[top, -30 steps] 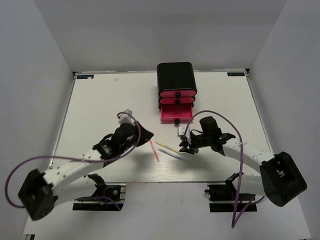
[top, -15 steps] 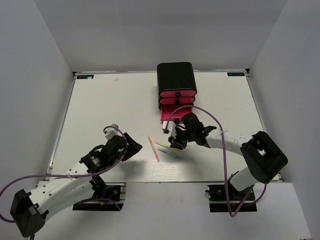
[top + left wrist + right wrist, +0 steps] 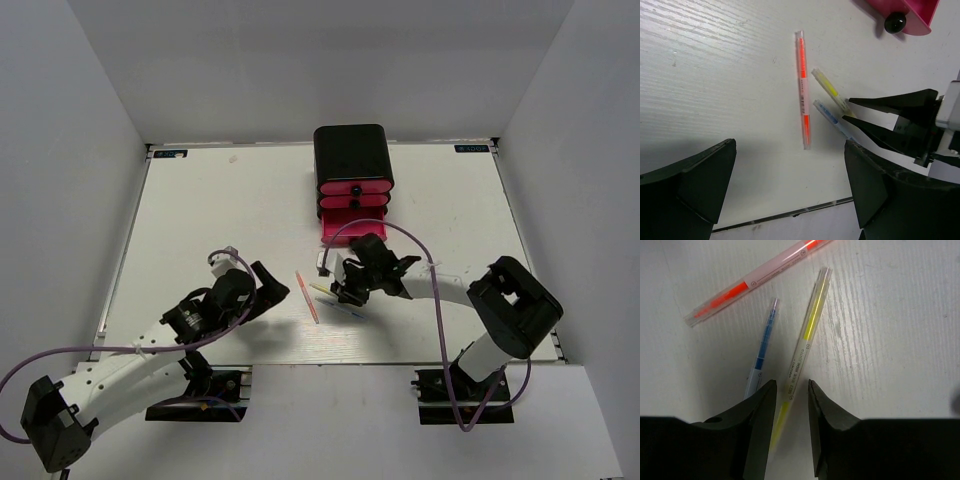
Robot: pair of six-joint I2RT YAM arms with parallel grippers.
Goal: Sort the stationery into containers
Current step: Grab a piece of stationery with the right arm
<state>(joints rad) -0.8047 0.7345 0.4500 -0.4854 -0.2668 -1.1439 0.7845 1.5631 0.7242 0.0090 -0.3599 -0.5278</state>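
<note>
Now that the right arm has swung in from the right over the last second, the right pincer (image 3: 791, 386) sits low over the yellow pen (image 3: 808, 327). Its fingers are slightly apart on either side of the pen's near end and not yet closed on it. The light-blue pen (image 3: 764, 347) lies just beside it and the pink pen (image 3: 752, 284) beyond, all flat on the bench (image 3: 220, 200). The left pincer (image 3: 790, 195), spread wide and empty, has drawn back toward its base. The yellow pen looks next for the open bottom drawer (image 3: 912, 12) of the pink drawers (image 3: 352, 190).
</note>
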